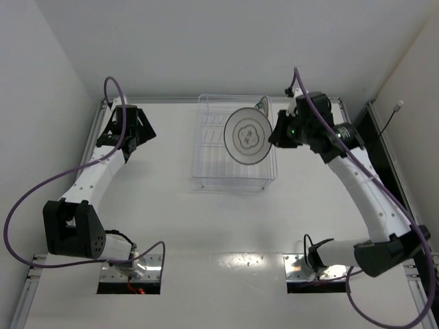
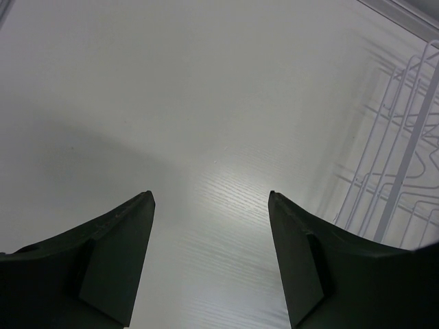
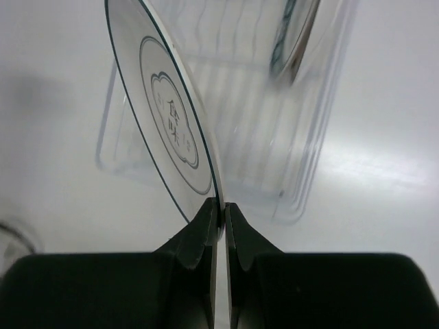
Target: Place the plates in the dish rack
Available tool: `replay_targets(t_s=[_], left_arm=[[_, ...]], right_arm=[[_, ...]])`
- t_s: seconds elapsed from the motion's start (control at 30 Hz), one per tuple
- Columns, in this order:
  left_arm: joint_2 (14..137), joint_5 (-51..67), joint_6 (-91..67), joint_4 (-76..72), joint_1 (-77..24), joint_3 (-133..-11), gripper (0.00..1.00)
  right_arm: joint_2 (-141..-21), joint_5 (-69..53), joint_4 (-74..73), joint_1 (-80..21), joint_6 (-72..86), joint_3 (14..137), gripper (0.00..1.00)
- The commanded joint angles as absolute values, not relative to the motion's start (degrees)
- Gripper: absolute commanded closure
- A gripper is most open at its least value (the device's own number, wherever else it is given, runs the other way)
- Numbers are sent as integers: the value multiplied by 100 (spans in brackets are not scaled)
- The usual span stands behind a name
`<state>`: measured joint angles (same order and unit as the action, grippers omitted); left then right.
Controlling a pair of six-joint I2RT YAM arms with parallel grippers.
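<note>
We see a flat white table (image 1: pixel 171 226) with plain white walls (image 1: pixel 206 41) close around it. The table shines a bit under the light.

We count two robot arms, one dish rack (image 1: pixel 212 168) and two plates. We cannot find a third plate.

The rack sits on the far middle part of the table. The right gripper (image 3: pixel 221 205) is over the right side of the rack. Its two fingers are pressed together on the rim of the white plate (image 1: pixel 247 136), which has a dark flower shape drawn on it. This plate stands on its edge, up over the rack. We cannot tell if it touches the wires.

The other plate (image 1: pixel 262 104) leans in the far right corner of the rack. It has a dark pattern on its rim, and the held plate hides part of it.

The left gripper (image 2: pixel 211 199) is well to the left of the rack. Its fingers are spread apart, with only the table under them.

Purple cables (image 1: pixel 20 205) loop beside each arm.
</note>
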<state>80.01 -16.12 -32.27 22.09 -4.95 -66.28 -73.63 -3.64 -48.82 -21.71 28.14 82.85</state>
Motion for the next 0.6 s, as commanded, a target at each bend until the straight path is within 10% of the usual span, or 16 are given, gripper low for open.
replay_targets(t_s=[0.0, 0.57], left_arm=[[7796, -1705, -3296, 2206, -536, -6855, 36], [7989, -1617, -3296, 2206, -536, -6855, 36]], right_arm=[[-8222, 1349, -4500, -2328, 2435, 9288, 100], [-12260, 3576, -4719, -2435, 2206, 13358, 100]])
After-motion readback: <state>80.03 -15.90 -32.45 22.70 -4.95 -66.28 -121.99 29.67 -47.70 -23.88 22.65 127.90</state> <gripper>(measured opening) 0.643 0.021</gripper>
